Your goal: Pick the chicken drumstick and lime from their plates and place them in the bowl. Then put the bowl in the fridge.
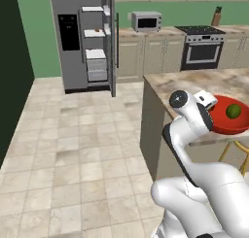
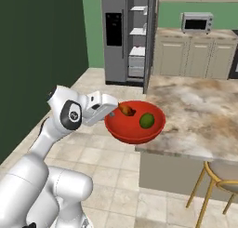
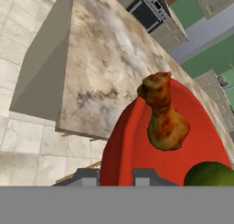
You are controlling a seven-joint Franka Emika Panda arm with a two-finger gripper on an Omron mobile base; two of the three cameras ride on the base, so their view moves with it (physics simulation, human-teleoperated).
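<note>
Hand view: claw (image 3: 114,175) grips bowl (image 3: 119,145) rim; drumstick (image 3: 163,115) just beyond.

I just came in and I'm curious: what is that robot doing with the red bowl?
The robot's pincer is shut on the rim of the red bowl, holding it at the counter's edge. The drumstick and the lime already lie inside. Across the floor, the fridge stands with one door open.

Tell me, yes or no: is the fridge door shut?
No, the fridge door stands open in the left base view, with its white shelves showing inside.
</note>
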